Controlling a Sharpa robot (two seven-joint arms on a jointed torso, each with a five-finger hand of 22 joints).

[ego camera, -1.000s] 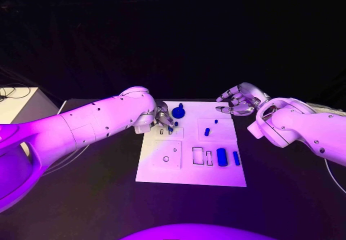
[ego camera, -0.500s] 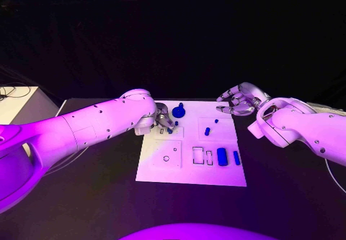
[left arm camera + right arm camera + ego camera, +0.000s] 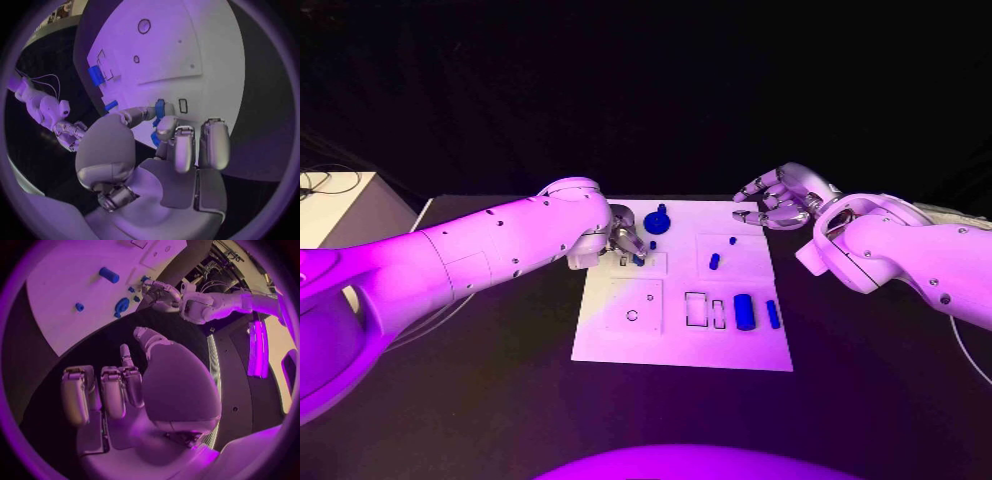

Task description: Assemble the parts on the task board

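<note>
**Left robot hand pinching a part at the far-left of the board**

The task board (image 3: 682,335) lies mid-tabletop (image 3: 473,400). The left robot hand (image 3: 626,240) is over its far-left corner, thumb and a finger pinching a small blue peg (image 3: 160,108) just beside a small rectangular slot (image 3: 182,105). The right robot hand (image 3: 783,197) hovers off the board's far-right corner, fingers spread, holding nothing. A round blue part (image 3: 656,224), a short peg (image 3: 714,263) and two blue bars (image 3: 744,313) sit on the board.

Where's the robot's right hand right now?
In the head view, the right hand hovers over the black table just off the white board's far right corner, holding nothing.
</note>
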